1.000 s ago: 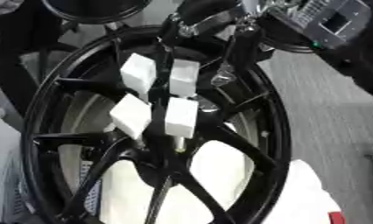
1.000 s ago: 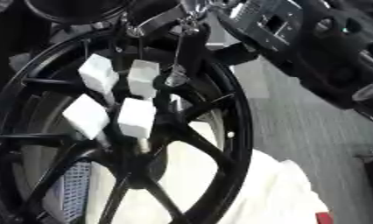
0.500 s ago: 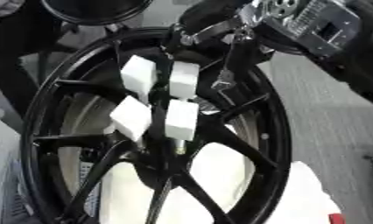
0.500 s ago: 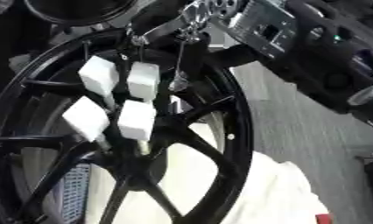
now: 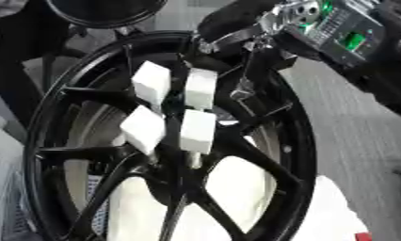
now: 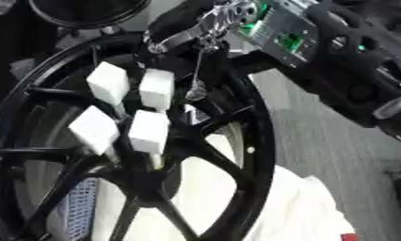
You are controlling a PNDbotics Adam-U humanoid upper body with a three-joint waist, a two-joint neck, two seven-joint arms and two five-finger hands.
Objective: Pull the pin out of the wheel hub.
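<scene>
A black spoked wheel hub [image 5: 299, 141] stands tilted and fills most of both views. At its centre, white block-headed pins stick out: upper left [image 5: 150, 84], upper right [image 5: 201, 88], lower left [image 5: 143, 128] and lower right [image 5: 197, 131]. My right arm comes in from the upper right, with a green circuit board [image 5: 344, 33] showing on the forearm. My right hand [image 6: 183, 23] is a dark shape over the top of the rim, just above and right of the upper right pin. A thin metal part hangs from it beside that pin. No left hand shows.
A white cloth [image 5: 327, 212] lies under the wheel at the lower right, with a small red thing [image 5: 362, 236] at its edge. Grey floor [image 5: 352, 122] runs along the right. A dark round object [image 5: 105, 12] sits beyond the wheel's top. A perforated panel [image 6: 76, 207] shows through the lower-left spokes.
My right arm has stayed in about the same place over the wheel's top, with the hand no closer to the upper right pin. The pins have stayed in place.
</scene>
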